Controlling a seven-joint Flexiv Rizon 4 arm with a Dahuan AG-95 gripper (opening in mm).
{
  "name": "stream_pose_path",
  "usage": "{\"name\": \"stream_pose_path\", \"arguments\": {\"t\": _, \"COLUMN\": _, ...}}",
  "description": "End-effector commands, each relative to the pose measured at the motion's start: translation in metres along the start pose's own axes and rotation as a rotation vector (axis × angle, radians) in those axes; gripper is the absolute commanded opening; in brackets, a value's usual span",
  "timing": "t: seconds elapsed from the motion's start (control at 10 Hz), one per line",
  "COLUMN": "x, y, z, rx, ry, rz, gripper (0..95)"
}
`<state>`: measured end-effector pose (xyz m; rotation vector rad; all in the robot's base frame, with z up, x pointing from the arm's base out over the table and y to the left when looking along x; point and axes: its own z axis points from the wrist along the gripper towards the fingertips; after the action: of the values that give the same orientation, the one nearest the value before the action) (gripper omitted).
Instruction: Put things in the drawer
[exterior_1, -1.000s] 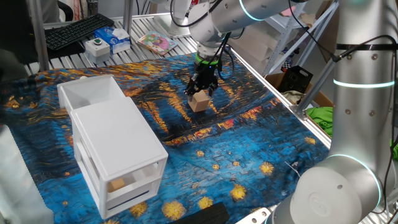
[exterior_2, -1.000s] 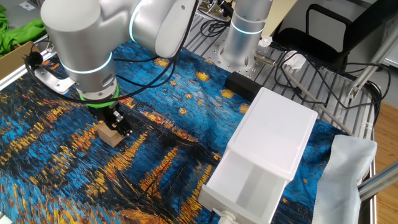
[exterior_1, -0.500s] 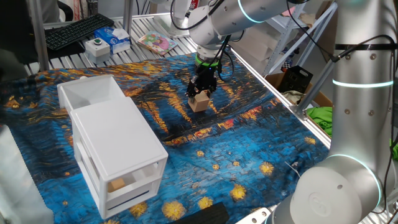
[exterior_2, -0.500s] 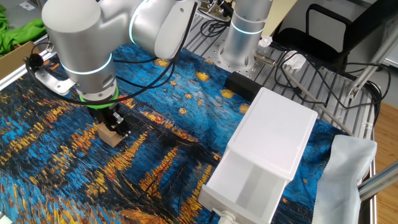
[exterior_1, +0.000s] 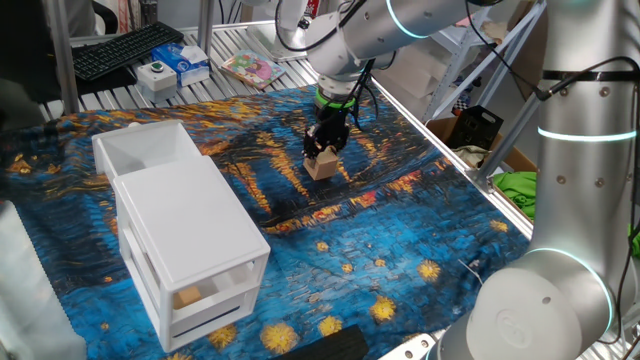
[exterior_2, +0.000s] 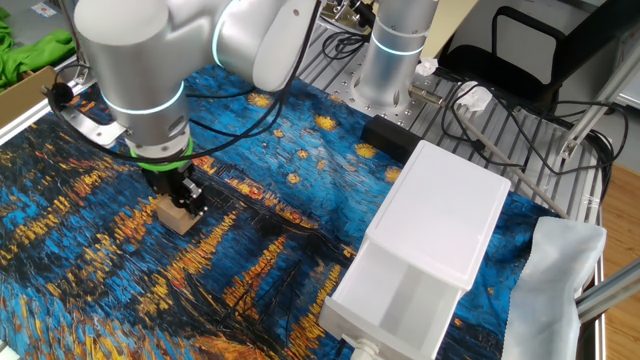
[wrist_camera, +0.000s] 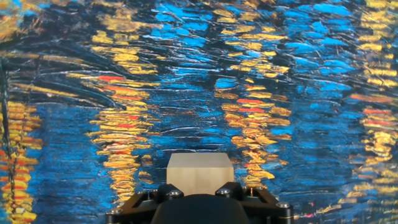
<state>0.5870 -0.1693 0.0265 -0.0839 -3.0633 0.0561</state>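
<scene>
A light-tan wooden block (exterior_1: 320, 168) (exterior_2: 177, 219) rests on the painted blue cloth, right of the white cabinet (exterior_1: 205, 235) (exterior_2: 450, 215). My gripper (exterior_1: 323, 156) (exterior_2: 183, 203) stands straight down over it, its fingers against two opposite sides of the block. In the hand view the block (wrist_camera: 199, 169) fills the space just ahead of the gripper body; the fingertips themselves are hidden. The top drawer (exterior_1: 108, 150) (exterior_2: 342, 312) is pulled out and looks empty. Another block (exterior_1: 187, 295) shows through the cabinet's open back.
A keyboard (exterior_1: 125, 48), small boxes (exterior_1: 180, 62) and a booklet (exterior_1: 250, 68) lie on the slatted bench behind the cloth. My own arm's shoulder and upper arm stand at the near right. A black box (exterior_2: 395, 135) and white cloth (exterior_2: 565, 270) flank the cabinet.
The fingers have drawn in from wide open onto the block's sides. The arm has hardly moved, and the block stays in the same spot on the cloth.
</scene>
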Motion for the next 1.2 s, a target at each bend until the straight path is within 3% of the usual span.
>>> {"name": "stream_pose_path", "arguments": {"t": 0.1, "x": -0.0004, "y": -0.0002, "z": 0.0001, "rx": -0.010, "ry": 0.003, "rz": 0.015, "gripper": 0.0}}
{"name": "stream_pose_path", "arguments": {"t": 0.5, "x": -0.0004, "y": -0.0002, "z": 0.0001, "rx": -0.070, "ry": 0.008, "rz": 0.016, "gripper": 0.0}}
{"name": "stream_pose_path", "arguments": {"t": 1.2, "x": -0.0004, "y": -0.0002, "z": 0.0001, "rx": -0.073, "ry": 0.015, "rz": 0.062, "gripper": 0.0}}
